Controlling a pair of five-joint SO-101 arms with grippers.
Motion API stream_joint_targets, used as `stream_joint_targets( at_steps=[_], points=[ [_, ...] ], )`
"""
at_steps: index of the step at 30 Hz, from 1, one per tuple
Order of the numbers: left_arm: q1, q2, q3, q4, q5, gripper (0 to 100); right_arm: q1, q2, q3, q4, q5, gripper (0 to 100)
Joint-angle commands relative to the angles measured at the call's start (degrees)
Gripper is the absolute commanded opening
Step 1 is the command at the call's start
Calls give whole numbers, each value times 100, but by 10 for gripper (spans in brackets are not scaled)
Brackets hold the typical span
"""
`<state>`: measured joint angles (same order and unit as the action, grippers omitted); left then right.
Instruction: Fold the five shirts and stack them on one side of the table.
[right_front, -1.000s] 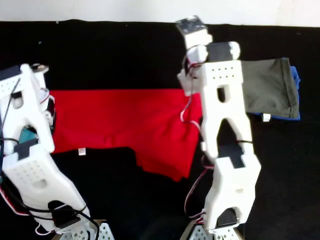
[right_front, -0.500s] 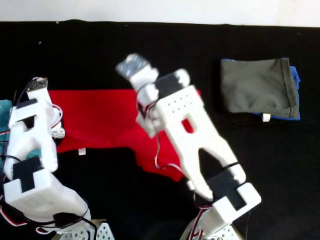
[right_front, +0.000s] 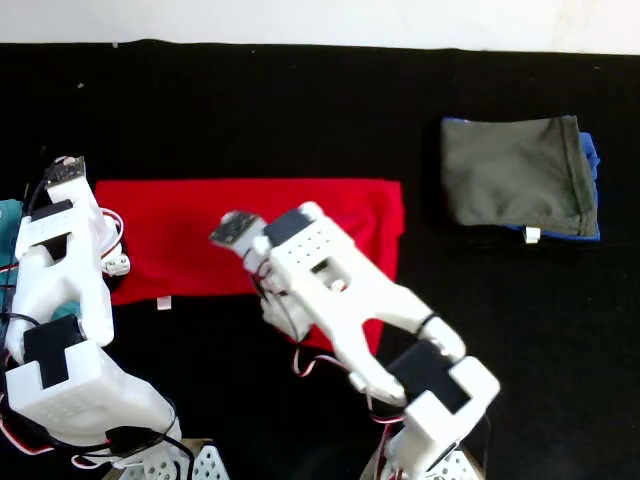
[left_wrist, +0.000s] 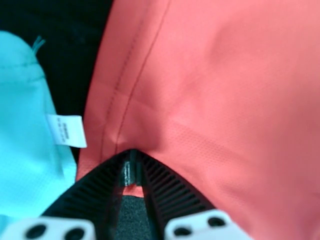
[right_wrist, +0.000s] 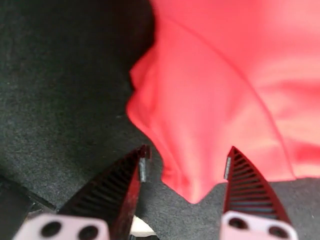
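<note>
A red shirt (right_front: 200, 235) lies spread across the black table, with a flap hanging toward the front near the middle. My left gripper (right_front: 108, 262) sits at the shirt's left edge. In the left wrist view it (left_wrist: 131, 167) is shut and pressing on the red shirt (left_wrist: 210, 100). My right gripper (right_front: 272, 300) hovers over the front flap. Seen from the right wrist, it (right_wrist: 186, 165) is open with the red shirt's (right_wrist: 215, 90) edge between its fingers.
A folded grey shirt (right_front: 515, 175) lies on a blue one (right_front: 592, 152) at the back right. A teal shirt (right_front: 8, 215) lies at the left edge, next to the red one, with a white label (left_wrist: 67, 130) on it. Bare black cloth (right_front: 250, 110) covers the back.
My right arm has swung from beside the grey stack leftward and forward, down to the red shirt's front flap. My left arm lowered slightly at the shirt's left edge.
</note>
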<state>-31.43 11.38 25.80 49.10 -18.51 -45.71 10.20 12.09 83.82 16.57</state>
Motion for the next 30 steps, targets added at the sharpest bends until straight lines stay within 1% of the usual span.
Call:
stream_joint_targets(
  at_steps=[1, 3, 6, 9, 11, 13, 16, 18, 20, 25, 30],
  points=[
    [-4, 4, 13, -211, 44, 10, -119, 312, 4, -215, 44, 243],
    [-4, 4, 13, -211, 44, 10, -84, 585, 4, -382, 44, 243],
    [-4, 4, 13, -211, 44, 10, 154, 919, -4, -734, 53, 242],
    [-4, 4, 13, -211, 44, 10, 549, 1174, -4, -1068, 404, 241],
    [-4, 4, 13, -211, 44, 10, 813, 1270, -4, -1218, 475, 231],
    [-4, 4, 22, -264, 53, 10, 1007, 1279, -4, -1314, 501, 163],
    [-4, 4, 22, -273, 53, 10, 1121, 1270, -163, -1288, 492, 0],
    [-4, 4, 22, -273, 53, 10, 1156, 1270, -374, -1051, 484, 22],
    [-4, 4, 22, -273, 53, 10, 1156, 1270, -752, -760, 484, 4],
    [-4, 4, 22, -273, 53, 10, 1191, 1270, -1886, 145, 510, 6],
    [-4, 4, 22, -273, 53, 10, 1288, 1288, -3037, 804, 519, 6]
  ],
)
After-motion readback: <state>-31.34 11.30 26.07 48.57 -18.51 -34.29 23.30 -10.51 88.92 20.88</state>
